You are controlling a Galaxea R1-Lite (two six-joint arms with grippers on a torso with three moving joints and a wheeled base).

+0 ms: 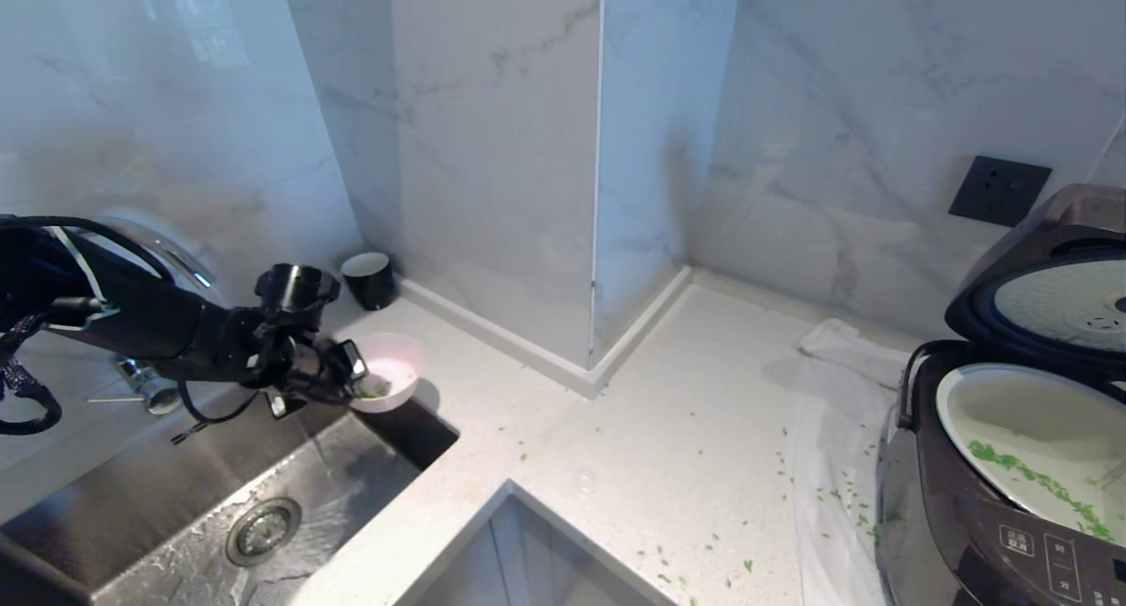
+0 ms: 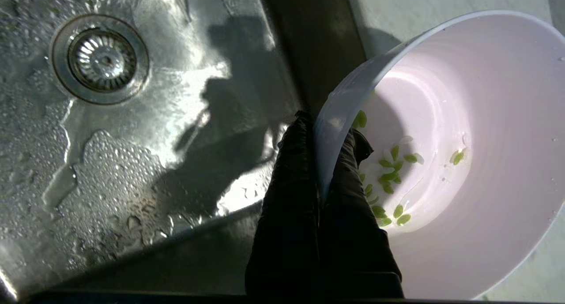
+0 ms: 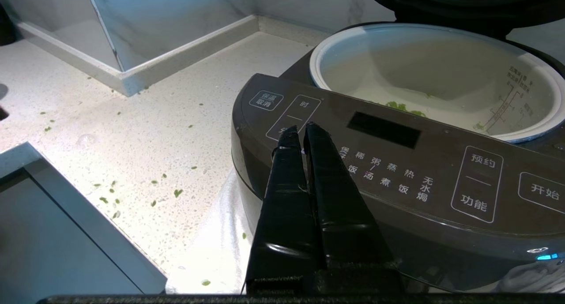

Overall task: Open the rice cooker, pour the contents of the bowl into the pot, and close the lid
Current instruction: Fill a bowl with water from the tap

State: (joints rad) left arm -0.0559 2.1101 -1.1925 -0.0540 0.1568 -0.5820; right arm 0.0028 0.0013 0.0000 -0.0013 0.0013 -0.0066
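- Head view shows the large dark brown-grey rice cooker [image 1: 1012, 465] at the right with its hinged dark lid [image 1: 1047, 281] already up, so the opening step looks done.
- Inside it, the round pale whitish inner pot [image 1: 1029, 430] already holds a streak of small bright green chopped bits [image 1: 1029, 476]; I judge most of the pouring is done.
- Far to the left, the left gripper [image 2: 324, 171] is clamped on the thin rim of the small smooth pale pink bowl [image 2: 463, 163], beside the wet stainless steel sink [image 1: 220, 509].
- Only a few green bits remain in the bowl, which is tilted.
- Many green flakes lie scattered on the speckled white counter [image 1: 669, 465].
- Right gripper [image 3: 302, 134] hangs with fingers pressed together, holding nothing, before the glossy control panel.
- Closing the lid is still left.
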